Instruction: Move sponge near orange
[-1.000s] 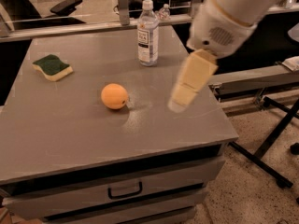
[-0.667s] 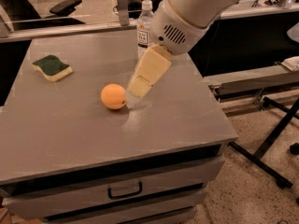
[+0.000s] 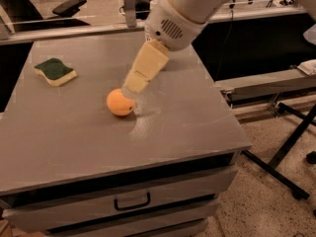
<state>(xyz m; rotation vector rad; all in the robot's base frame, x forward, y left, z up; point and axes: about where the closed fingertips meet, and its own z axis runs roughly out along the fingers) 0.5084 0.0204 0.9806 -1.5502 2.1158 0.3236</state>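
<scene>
The sponge (image 3: pixel 55 71), dark green on top over pale yellow foam, lies flat at the far left of the grey tabletop (image 3: pixel 74 137). The orange (image 3: pixel 120 102) sits near the middle of the table, well to the right of the sponge. My gripper (image 3: pixel 136 83), with pale yellow pads, hangs from the white arm (image 3: pixel 185 14) above the table. Its tip is just above and right of the orange, far from the sponge. It holds nothing. The water bottle is hidden behind the arm.
The table has drawers with a handle (image 3: pixel 132 202) at the front. A black metal stand (image 3: pixel 291 147) and a grey shelf (image 3: pixel 266 83) are to the right. An office chair (image 3: pixel 69 6) stands behind the table.
The arm and gripper have swung left across the table, from the right side past the bottle to just beside the orange. The sponge and orange have not moved.
</scene>
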